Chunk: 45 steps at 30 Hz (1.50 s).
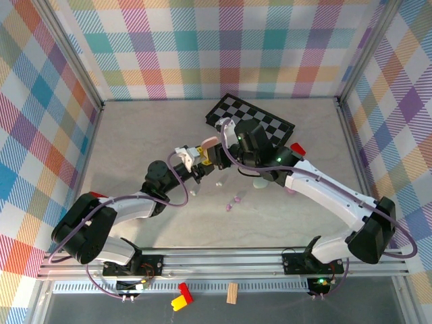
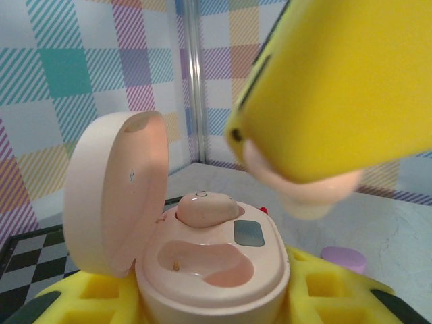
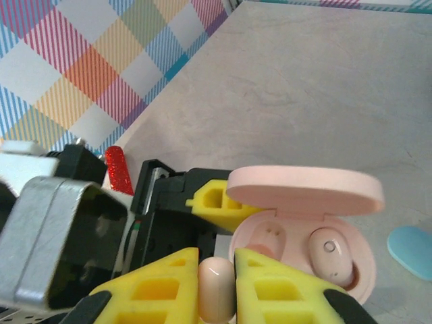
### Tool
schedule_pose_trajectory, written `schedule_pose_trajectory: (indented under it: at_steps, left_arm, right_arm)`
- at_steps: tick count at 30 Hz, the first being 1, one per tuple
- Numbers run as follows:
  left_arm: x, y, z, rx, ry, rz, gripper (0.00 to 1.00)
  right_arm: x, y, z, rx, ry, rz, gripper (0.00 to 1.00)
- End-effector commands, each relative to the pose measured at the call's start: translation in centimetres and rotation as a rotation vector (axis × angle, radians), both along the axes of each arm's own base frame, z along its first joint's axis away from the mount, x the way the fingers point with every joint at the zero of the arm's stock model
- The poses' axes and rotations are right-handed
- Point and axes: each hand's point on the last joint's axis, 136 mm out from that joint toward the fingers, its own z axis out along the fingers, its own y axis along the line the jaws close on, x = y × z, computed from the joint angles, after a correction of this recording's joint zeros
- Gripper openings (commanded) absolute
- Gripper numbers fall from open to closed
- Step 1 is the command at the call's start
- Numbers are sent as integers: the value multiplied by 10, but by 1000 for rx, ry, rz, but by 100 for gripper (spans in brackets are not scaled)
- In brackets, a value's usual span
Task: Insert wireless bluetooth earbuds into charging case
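- Right now, the left hand (image 2: pixel 212 304) is pressing its yellow fingers (image 2: pixel 324 297) against the sides of the open pink case (image 2: pixel 216 277). It is gripping the case with the lid (image 2: pixel 115 192) swung back, and seems to be holding it off the tabletop (image 1: pixel 135 148).
- One pink bud (image 2: pixel 202 208) is already sitting in the far socket of that case, while the near socket (image 2: pixel 202 260) is lying empty.
- The right hand (image 3: pixel 216 260) is pinching a second pink bud (image 3: pixel 216 290) between its own yellow fingers. It is hanging just above and beside the case's open mouth, and the bud is not yet touching the empty socket.
- By my judgement, this case is standing half filled: the second bud is waiting to be lowered and seated, and after that the lid is waiting to be shut.
- Several loose buds (image 1: pixel 229 204) are lying on the tabletop near its middle, apart from both hands.
- A blue case (image 3: pixel 412 250) and a purple case (image 2: pixel 343 258) are also resting on the tabletop, so more pairs are probably waiting their turn. I cannot tell whether those cases are open.
- No brand name or readable writing is showing anywhere.
- The seated bud is carrying a faint ring-like mark, and a dark square patch (image 2: pixel 250 233) is sitting beside it inside the case. Both are too small or too plain to read.
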Motion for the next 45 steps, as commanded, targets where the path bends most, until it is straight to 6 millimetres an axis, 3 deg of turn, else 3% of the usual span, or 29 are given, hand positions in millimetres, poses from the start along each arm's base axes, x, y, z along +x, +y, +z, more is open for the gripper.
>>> schedule_pose_trajectory:
  at_steps: [1, 15, 23, 35, 45]
  left_arm:
    - [-10, -2, 14, -41, -58, -19, 32]
    - [-11, -7, 21, -64, -66, -7, 30]
    - [3, 0, 20, -87, -65, 89, 30]
    - [-3, -1, 29, -98, -85, 66, 30]
    - [-10, 2, 38, -110, -94, 51, 30]
  right_arm:
    - [9, 4, 17, 30, -43, -3, 16]
    - [16, 12, -1, 34, 29, -8, 16]
    - [21, 7, -12, 58, 112, -74, 15]
    - [33, -1, -38, 52, 209, -141, 21]
    - [36, -6, -36, 32, 183, -158, 27]
